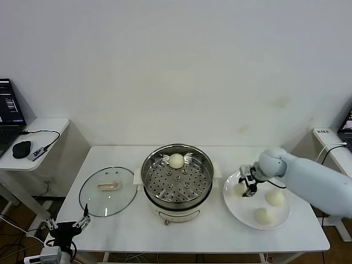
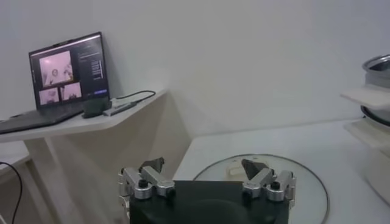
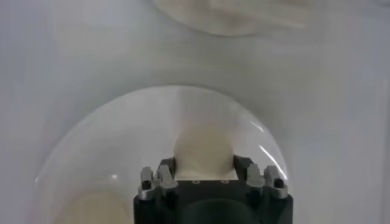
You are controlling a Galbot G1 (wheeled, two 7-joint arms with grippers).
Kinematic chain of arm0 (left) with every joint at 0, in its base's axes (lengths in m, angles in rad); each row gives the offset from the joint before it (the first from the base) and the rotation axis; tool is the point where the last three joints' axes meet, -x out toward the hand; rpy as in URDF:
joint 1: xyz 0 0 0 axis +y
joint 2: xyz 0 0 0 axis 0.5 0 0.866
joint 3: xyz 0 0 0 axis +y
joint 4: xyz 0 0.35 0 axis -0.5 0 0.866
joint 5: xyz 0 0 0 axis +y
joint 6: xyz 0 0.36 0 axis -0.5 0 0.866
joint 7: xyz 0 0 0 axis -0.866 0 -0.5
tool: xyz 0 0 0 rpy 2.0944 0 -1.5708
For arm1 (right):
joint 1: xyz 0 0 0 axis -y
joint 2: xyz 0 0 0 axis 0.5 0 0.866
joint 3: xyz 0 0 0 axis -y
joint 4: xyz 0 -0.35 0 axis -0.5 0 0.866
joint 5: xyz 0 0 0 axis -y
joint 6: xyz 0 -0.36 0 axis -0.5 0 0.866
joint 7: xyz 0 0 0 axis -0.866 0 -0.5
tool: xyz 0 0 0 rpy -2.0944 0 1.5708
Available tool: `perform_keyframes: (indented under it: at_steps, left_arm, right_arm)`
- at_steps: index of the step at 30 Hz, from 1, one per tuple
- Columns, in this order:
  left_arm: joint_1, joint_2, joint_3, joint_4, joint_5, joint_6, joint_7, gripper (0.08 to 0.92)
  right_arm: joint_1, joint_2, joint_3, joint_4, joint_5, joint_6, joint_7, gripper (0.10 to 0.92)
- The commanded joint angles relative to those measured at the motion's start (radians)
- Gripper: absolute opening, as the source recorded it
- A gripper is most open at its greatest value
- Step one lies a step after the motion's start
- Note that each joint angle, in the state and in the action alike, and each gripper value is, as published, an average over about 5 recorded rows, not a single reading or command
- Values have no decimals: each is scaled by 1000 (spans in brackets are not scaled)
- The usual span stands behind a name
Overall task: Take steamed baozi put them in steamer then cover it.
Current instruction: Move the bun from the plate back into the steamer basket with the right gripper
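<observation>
My right gripper (image 1: 247, 184) is down on the left side of the white plate (image 1: 242, 208), its jaws pressed against both sides of a cream-white baozi (image 3: 203, 152). Two more baozi (image 1: 275, 198) (image 1: 264, 215) lie on the same plate. One baozi (image 1: 176, 160) rests on the perforated tray at the back of the steel steamer (image 1: 149, 168) in the table's middle. The glass cover (image 1: 108, 192) lies flat to the steamer's left. My left gripper (image 1: 69, 224) hangs open and empty at the table's front left corner, with the cover (image 2: 304, 182) just beyond it.
A side desk at the far left carries a laptop (image 2: 61, 73), a mouse (image 1: 22, 148) and cables. Another small stand (image 1: 330, 137) is at the far right. The white wall runs close behind the table.
</observation>
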Motion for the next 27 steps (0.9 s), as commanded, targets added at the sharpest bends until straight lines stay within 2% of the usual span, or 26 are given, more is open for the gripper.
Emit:
perform_keyframes:
  at_steps: [1,7,13,20,27]
  left_arm:
    - [-1,2,2,1,-1,1,0,823]
    - [-12,5,17,3,-2,1,0,823]
    - [-25,3,29,2,-3,2,1,823]
    - [-26,6,20,0,-14,0,1,823]
    - [-22,6,4,-17,-18,0,2,823]
  right_arm:
    - [223,-82,-124,88,102,-20,-23,604]
    - [511,-65,-268,182,237,-61,-9,611]
    - [661,72,-346,236,365,-139,28,617]
    - [581,267,-314,218,531,-246,134,619]
    - [452,498,-285,95,620,-312,242,619]
